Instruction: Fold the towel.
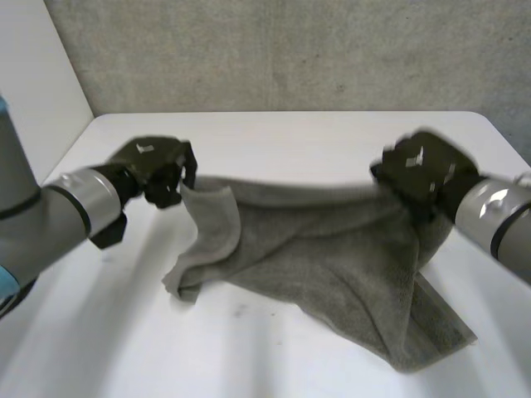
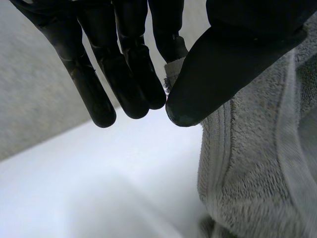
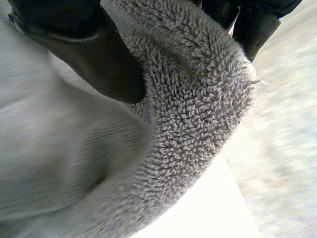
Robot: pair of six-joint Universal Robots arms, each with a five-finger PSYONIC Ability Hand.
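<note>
Two hands are clamped on the towel [image 1: 332, 249], one at each end of its raised far edge.

We take the left hand [image 1: 156, 170] first. In its wrist view the fingers [image 2: 131, 74] run nearly straight and lie close together. The thumb [image 2: 208, 74] closes against the nearest of them, and a small tip of the towel's corner is nipped between the two. The other fingers touch nothing. Beside the thumb, the cloth hangs down in ribbed folds toward the table [image 1: 290, 133].

The right hand [image 1: 423, 174] has a fuller grip. In its wrist view the thumb [image 3: 94, 54] presses into the looped pile on one side, while the fingers [image 3: 255, 27] sit behind the cloth on the other. A thick fold of towel bulges out between them.

From the head view we note that the edge between the two hands is lifted off the table and sags slightly in the middle. Below the left hand the corner curls over and drops to the surface. The rest of the grey cloth slopes down toward the near right, where its lower corner lies flat on the white table.

Both forearms reach in from the near sides, well apart. A grey wall [image 1: 290, 50] stands behind the table's far edge.
</note>
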